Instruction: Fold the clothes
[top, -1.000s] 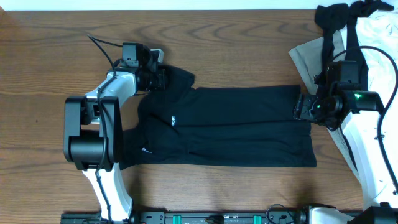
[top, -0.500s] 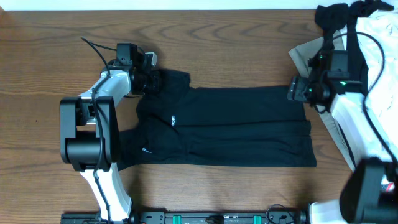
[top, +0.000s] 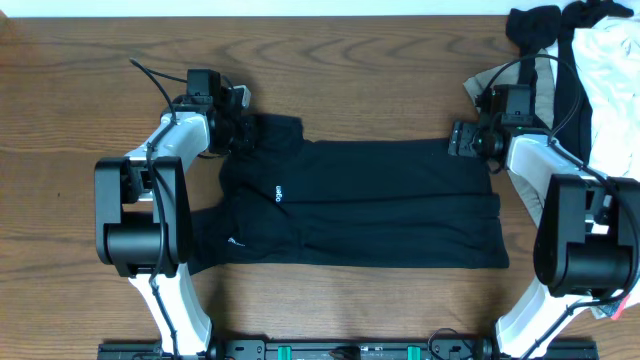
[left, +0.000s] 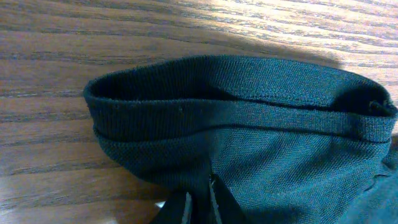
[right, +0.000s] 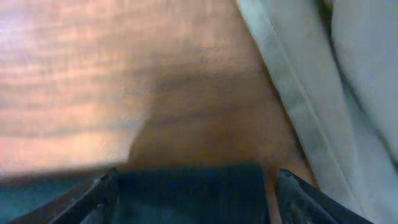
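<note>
The clothes, a black T-shirt with a small white logo, lie folded into a long band across the table's middle. My left gripper is shut on the shirt's far left corner. In the left wrist view its fingers pinch thin black fabric just below a ribbed hem. My right gripper stands open at the far right corner. The right wrist view shows its gripper with a dark fabric edge lying between the spread fingers, ungripped.
A beige garment lies right beside the right gripper, also in the right wrist view as the beige garment. A white garment and a black piece are piled at the back right. Bare wood table surrounds the shirt.
My right gripper has moved up and left from the shirt's right edge to its far right corner and opened wider. The left gripper shifted slightly left with the fabric.
</note>
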